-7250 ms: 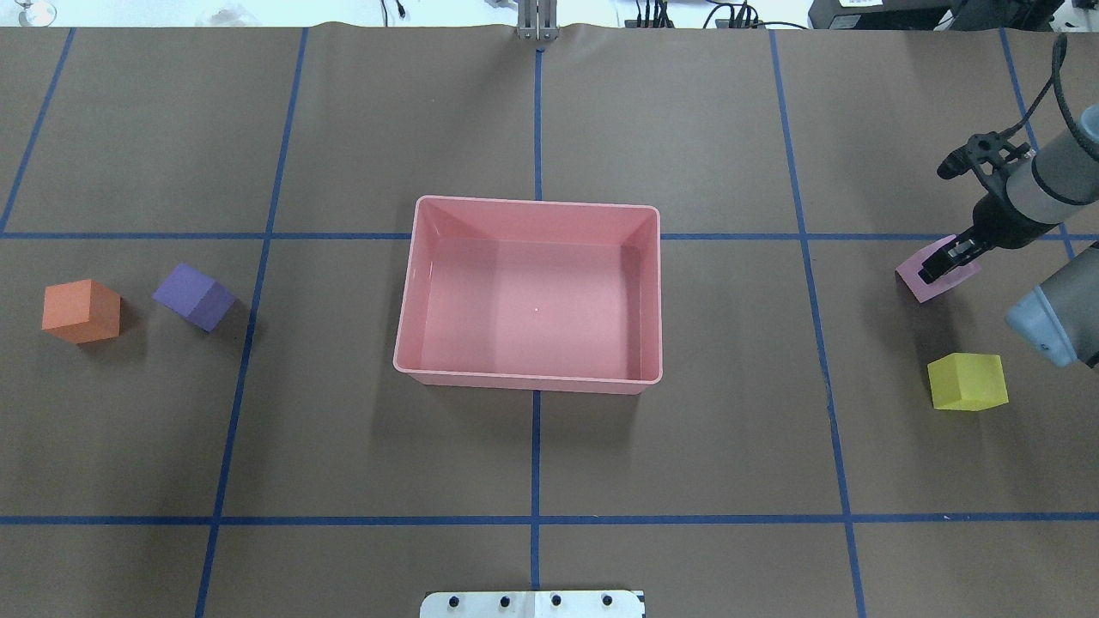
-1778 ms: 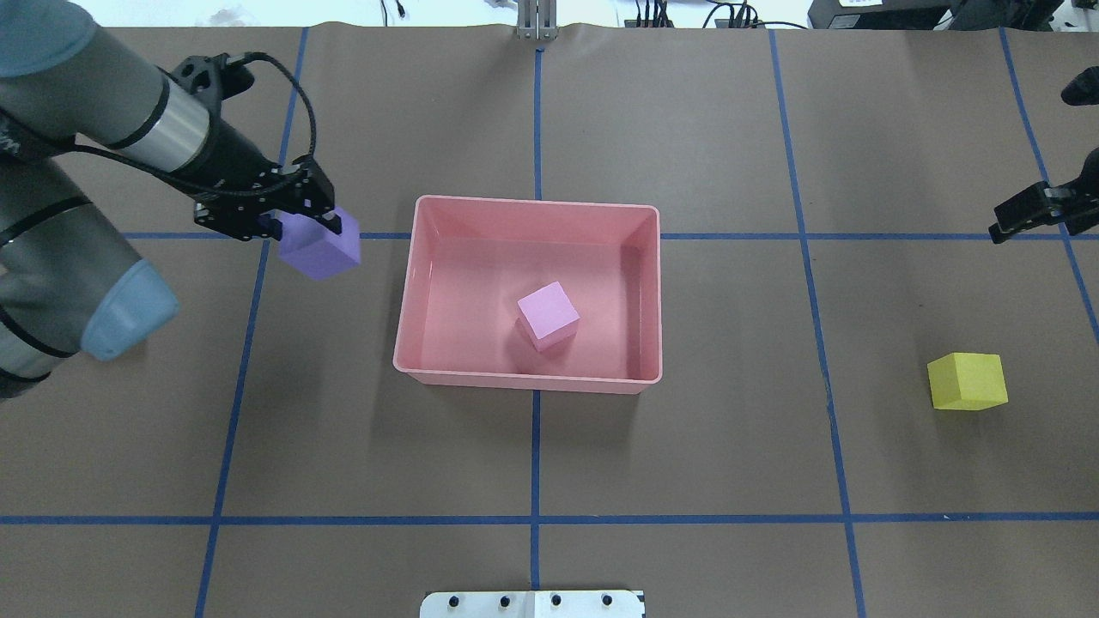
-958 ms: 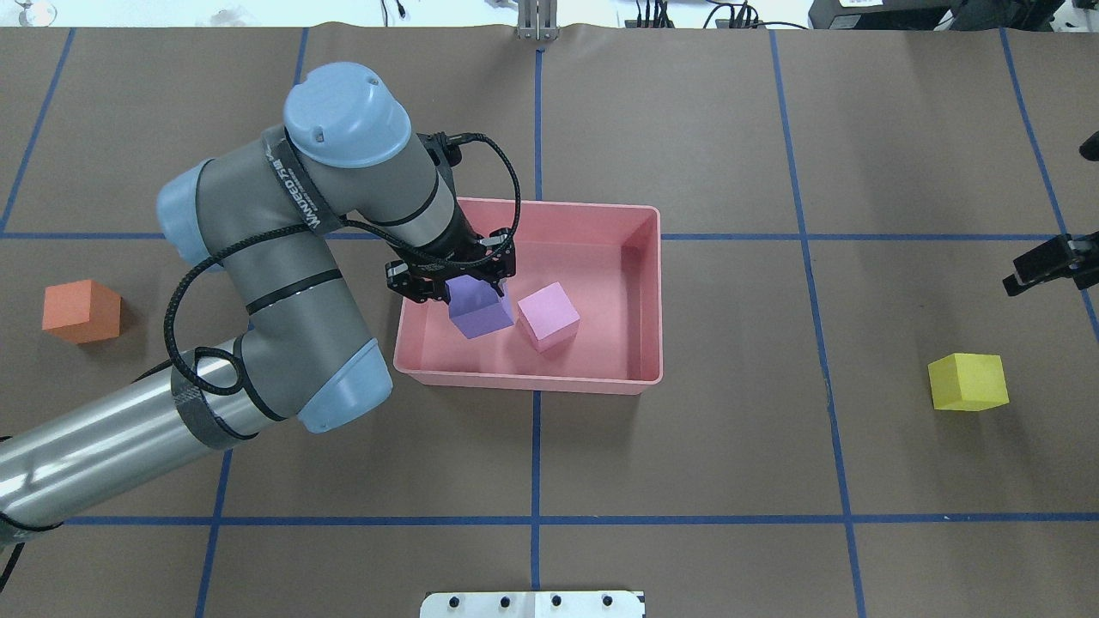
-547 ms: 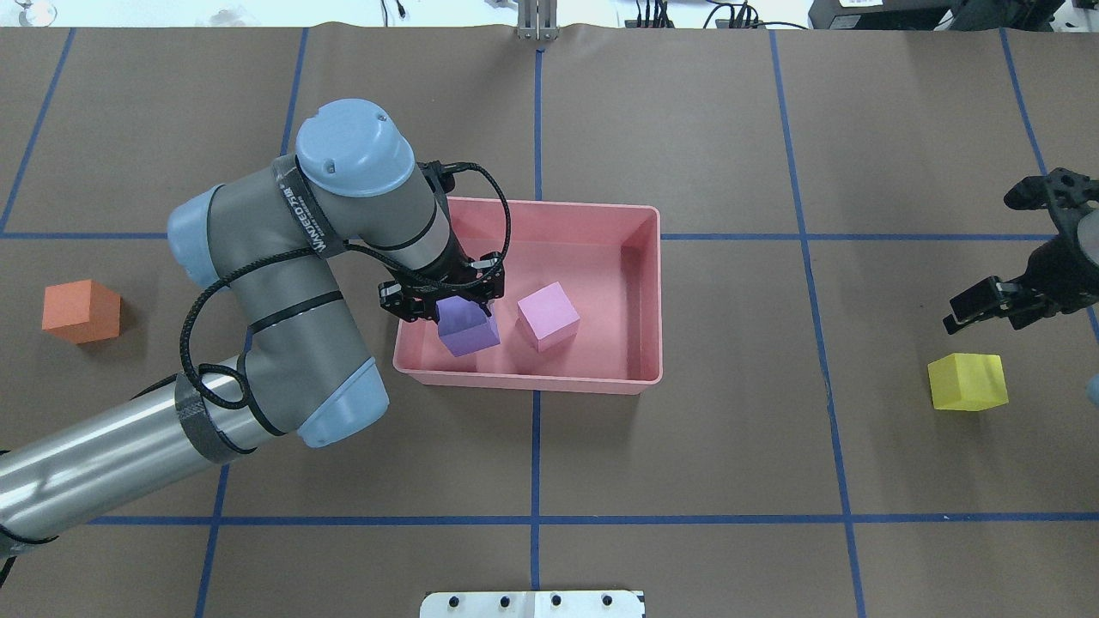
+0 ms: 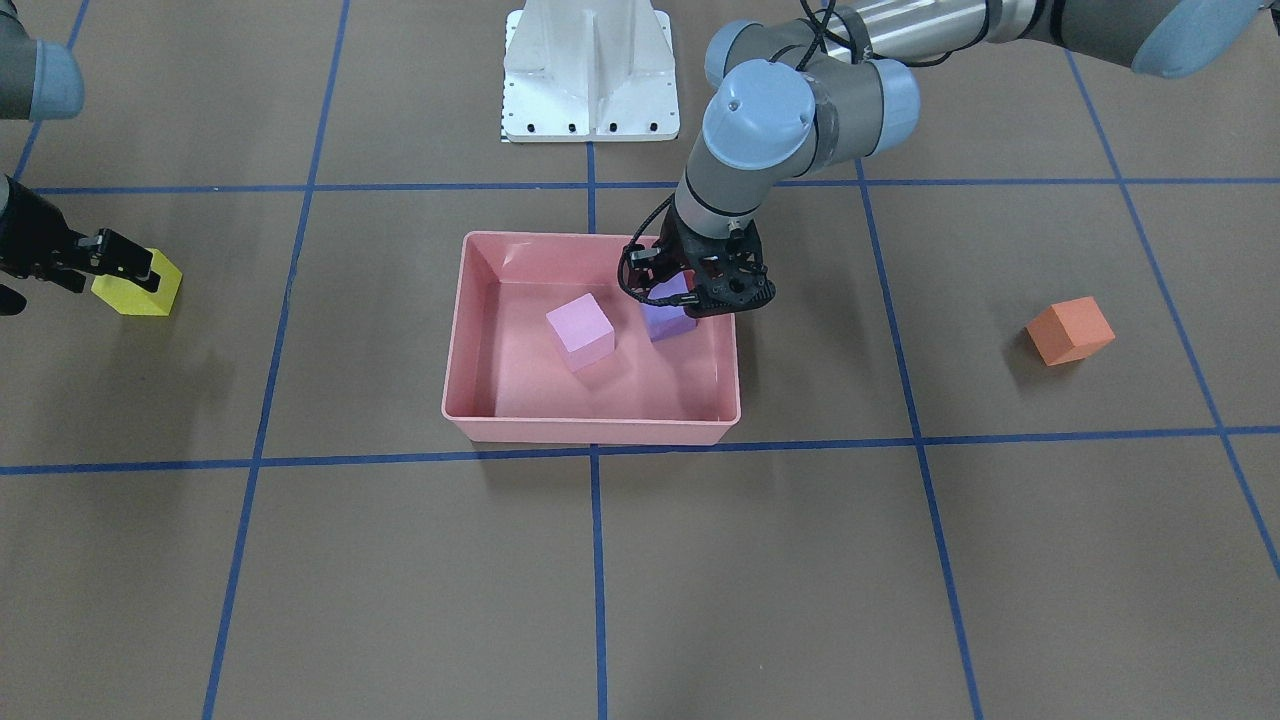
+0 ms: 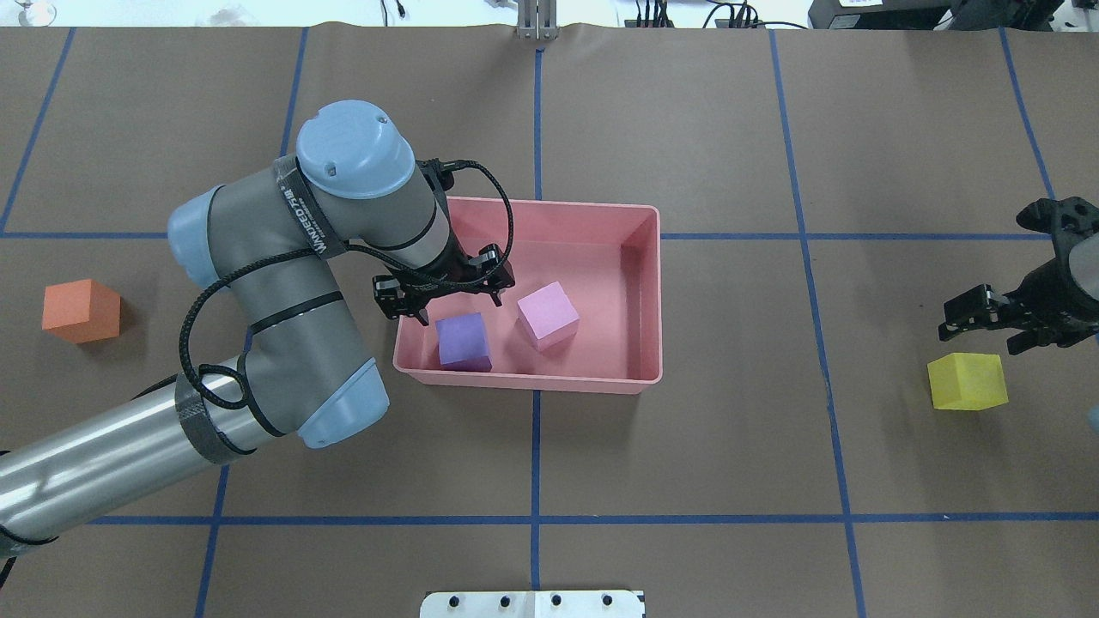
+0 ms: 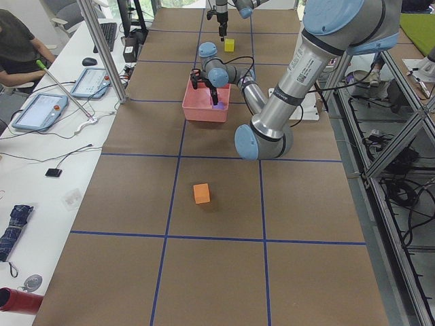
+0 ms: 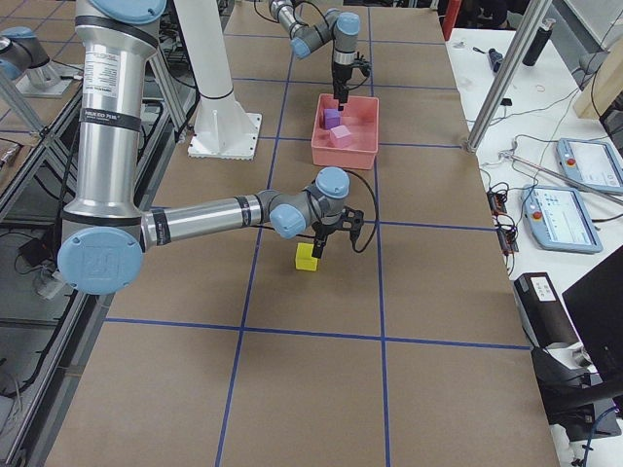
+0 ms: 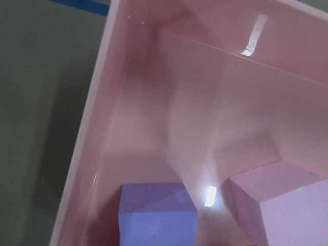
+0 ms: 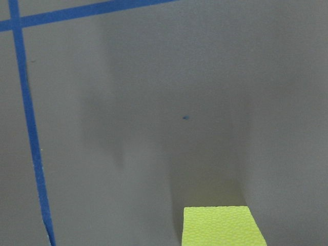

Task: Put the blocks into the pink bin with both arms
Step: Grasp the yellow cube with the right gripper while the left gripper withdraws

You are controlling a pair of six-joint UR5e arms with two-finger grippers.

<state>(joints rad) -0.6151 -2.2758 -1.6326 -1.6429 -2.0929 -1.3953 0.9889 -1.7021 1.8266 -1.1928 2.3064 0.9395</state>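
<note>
Now that the left jaws have let go, the small purple foam cube point(image 6: 464, 342) sits on the floor of the shallow salmon-pink plastic bin point(image 6: 528, 383) instead of hanging in the grip like it did half a second ago. Those jaws are spread wide and hover just above the cube, touching nothing, with the grey left arm point(image 6: 292, 257) bent over the bin's left rim. So that's two in: purple plus the light pink foam cube point(image 6: 548, 315), which hasn't budged.

Meanwhile the right arm point(image 8: 204, 222) has swung over on its own side. The right jaws are spread too and hold nothing, just beside and above the yellow foam cube point(image 6: 968, 382), which is on the bench point(image 6: 687, 446) well apart from the bin. My guess is yellow gets grabbed next, and the orange foam cube point(image 6: 81, 311) far off on the left is the left arm's job after that.

Room-wise, purple landed tight in a corner, near the left wall and the wall closest to the robot, with a small gap to pink. The bin's right third is bare floor, so there's plenty of space for two more. I'd lift the left jaws straight up before swinging out, since the rim is right beside them. Yellow and orange each stand alone with nothing crowding them.
</note>
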